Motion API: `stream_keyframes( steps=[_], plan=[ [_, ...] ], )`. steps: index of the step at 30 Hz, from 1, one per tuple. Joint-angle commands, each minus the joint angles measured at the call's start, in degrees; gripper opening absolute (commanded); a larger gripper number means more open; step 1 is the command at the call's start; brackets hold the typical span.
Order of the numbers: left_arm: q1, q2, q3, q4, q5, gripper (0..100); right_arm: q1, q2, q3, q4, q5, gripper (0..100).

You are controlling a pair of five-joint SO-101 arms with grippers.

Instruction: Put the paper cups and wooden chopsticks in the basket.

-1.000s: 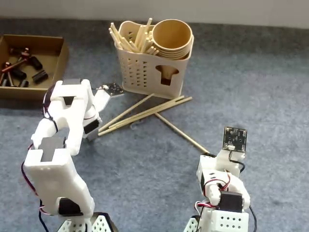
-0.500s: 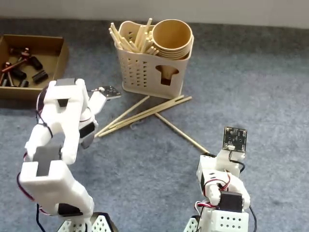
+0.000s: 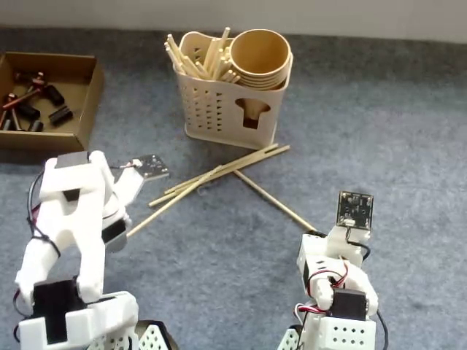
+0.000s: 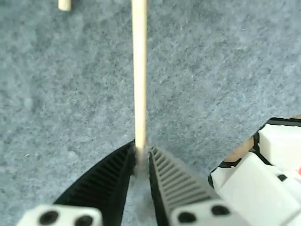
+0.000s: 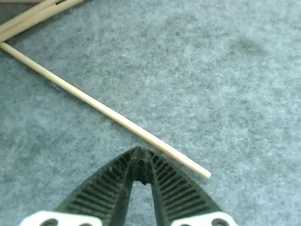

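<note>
A cream basket [image 3: 219, 109] at the back holds stacked paper cups [image 3: 259, 55] and several wooden chopsticks [image 3: 197, 62]. My left gripper [image 4: 141, 157] is shut on the end of one chopstick [image 4: 139, 70], which slants over the carpet from the left arm [image 3: 76, 211] toward the pile [image 3: 171, 200]. Two more chopsticks [image 3: 241, 162] lie in front of the basket. A single chopstick [image 3: 273, 200] runs toward the right arm [image 3: 336, 284]. My right gripper [image 5: 139, 169] is shut on nothing, its tips just short of that chopstick [image 5: 103, 110].
A cardboard box [image 3: 91, 95] with small dark parts sits at the far left, behind the left arm. Grey carpet covers the table, with open room to the right of the basket and between the two arms.
The left arm has drawn back toward the near left, pulling one chopstick out of the pile with it. The right arm has not moved.
</note>
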Motion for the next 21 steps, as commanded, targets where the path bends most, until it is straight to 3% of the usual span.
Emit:
stream_keyframes(
  steps=[1,12,17,21],
  plan=[
    [-2.95,-3.30,2.15,-3.08,-1.32,1,0.48,0.22,5.76,-0.92,0.44,0.5],
    [-6.02,-3.56,3.03,-4.84,-3.69,1,0.48,0.22,5.76,-0.92,0.44,0.5],
    [-6.02,-3.65,3.03,-4.84,-3.43,11,0.48,0.22,5.76,-0.92,0.44,0.5],
    [-5.58,-3.65,2.77,-4.92,1.76,16,0.48,0.22,5.76,-0.92,0.44,0.5]
  ],
)
